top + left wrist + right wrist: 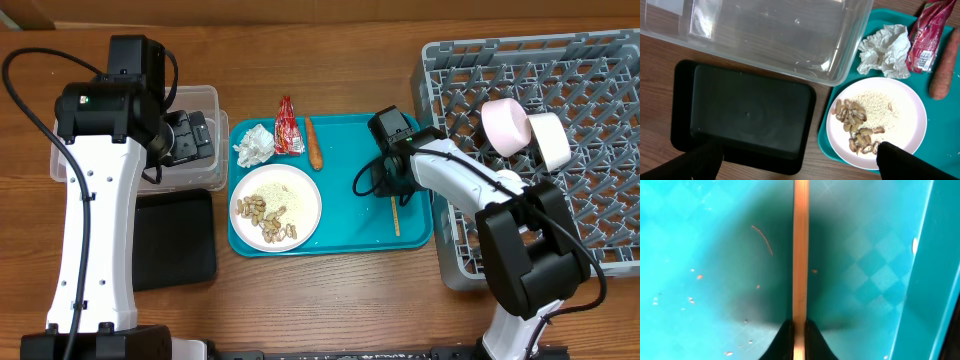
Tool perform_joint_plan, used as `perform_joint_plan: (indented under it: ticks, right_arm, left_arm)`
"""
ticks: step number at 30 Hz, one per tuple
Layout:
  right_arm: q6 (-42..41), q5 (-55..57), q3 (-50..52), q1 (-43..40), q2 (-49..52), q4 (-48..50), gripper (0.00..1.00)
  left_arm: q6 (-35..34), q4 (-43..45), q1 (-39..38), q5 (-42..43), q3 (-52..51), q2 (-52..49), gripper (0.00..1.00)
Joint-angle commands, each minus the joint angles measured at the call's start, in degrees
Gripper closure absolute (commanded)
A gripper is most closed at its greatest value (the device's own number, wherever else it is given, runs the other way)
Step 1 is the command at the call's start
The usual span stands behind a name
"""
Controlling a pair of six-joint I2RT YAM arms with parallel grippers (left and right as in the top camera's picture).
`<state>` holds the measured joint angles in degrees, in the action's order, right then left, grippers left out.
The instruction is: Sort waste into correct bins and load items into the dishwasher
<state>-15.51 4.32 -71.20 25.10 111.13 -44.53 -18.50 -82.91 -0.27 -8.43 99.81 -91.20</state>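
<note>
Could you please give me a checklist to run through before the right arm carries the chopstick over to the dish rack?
1. Right claw shut on the chopstick: ok, both fingers pinch it.
2. Chopstick lifted off the teal tray: cannot tell; it runs close along the tray floor.
3. Free room in the dish rack: ok, many open pegs beside the pink bowl.
4. Second chopstick located: cannot tell; only one shows.
5. Left claw out of the way: ok, open, over by the black tray, on the far side from the rack.
</note>
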Motion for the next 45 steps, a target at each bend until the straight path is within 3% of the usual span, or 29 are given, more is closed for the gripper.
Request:
perform_joint_plan:
  ticks: [1, 10, 13, 17, 25, 26, 28, 29, 38, 45]
  right_arm:
    - [0.31, -1.2, -0.28, 0.39, -4.37, -0.9, 0.96]
    - [0.66, 11.89, -9.66, -0.94, -17.79, -8.09, 0.96]
    - [5.84, 19.39, -9.79, -3.34, -20.41, -7.26, 0.96]
    - [14.71, 19.65, -9.75, -7.32, -19.58, -6.16, 0.96]
    - [16.0, 19.52, -9.77, -11.67, -13.07, -6.49, 0.96]
    - [15.98, 18.78, -9.77, -11.67, -12.94, -6.95, 0.92]
    - [15.93, 15.23, -10.1, -10.8, -13.55, -7.65, 0.67]
    - [15.93, 13.46, -10.47, -10.12, -14.1, -7.96, 0.63]
    - [9.81, 5.16, -13.66, -2.78, -22.56, -8.17, 0.49]
    - [4.33, -10.21, -13.57, 0.33, -20.79, -4.83, 0.5]
  left_arm:
    - [-0.83, 0.07, -0.11, -0.57, 0.79, -0.35, 0.0]
    - [-0.83, 0.07, -0.11, -0.57, 0.79, -0.35, 0.0]
    - [-0.83, 0.07, -0.11, -0.57, 0.79, -0.35, 0.0]
    - [-0.83, 0.07, -0.11, -0.57, 0.79, -0.35, 0.0]
    - [-0.83, 0.07, -0.11, -0.57, 0.79, -0.35, 0.0]
    - [-0.83, 0.07, -0.11, -0.57, 0.79, -0.35, 0.0]
    - [-0.83, 0.07, -0.11, -0.57, 0.79, -0.35, 0.0]
    - [-0.83, 0.07, -0.11, -0.57, 0.79, -0.35, 0.0]
    - [-0.83, 0.07, -0.11, -0.57, 0.79, -0.35, 0.0]
    - [-0.83, 0.07, -0.11, -0.57, 0.79, -0.35, 0.0]
